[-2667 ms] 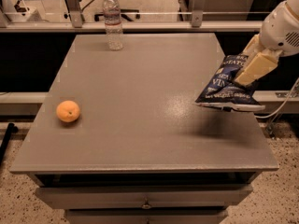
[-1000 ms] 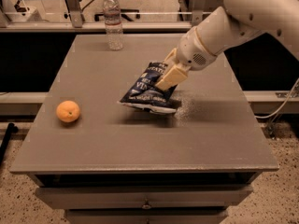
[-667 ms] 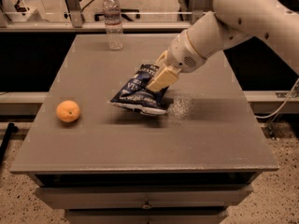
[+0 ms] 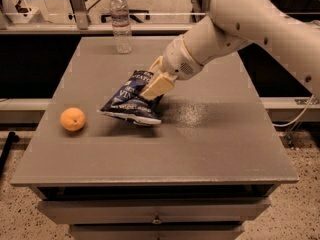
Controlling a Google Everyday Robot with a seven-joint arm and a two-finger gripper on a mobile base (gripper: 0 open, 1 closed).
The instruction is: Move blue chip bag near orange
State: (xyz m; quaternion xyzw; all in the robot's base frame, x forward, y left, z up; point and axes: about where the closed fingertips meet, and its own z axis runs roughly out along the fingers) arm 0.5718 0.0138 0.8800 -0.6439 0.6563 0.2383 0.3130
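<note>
Hand [image 4: 156,86] clamped on blue chip bag [image 4: 127,104] at grey table [image 4: 210,154] middle, orange [image 4: 73,119] nearby, water bottle [image 4: 121,21] at far edge.

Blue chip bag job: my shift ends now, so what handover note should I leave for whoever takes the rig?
Pincer: shut on the upper right part of the blue chip bag, over the middle of the table.
Bag: held tilted, low over the tabletop; I cannot tell whether its lower edge touches.
Orange: near the table's left edge, left of the bag, with a gap between them.
Done: bag grasped, at mid-table.
Left: probably a short carry left, set down beside the orange, release.
Water bottle stands at the back, off that path.
</note>
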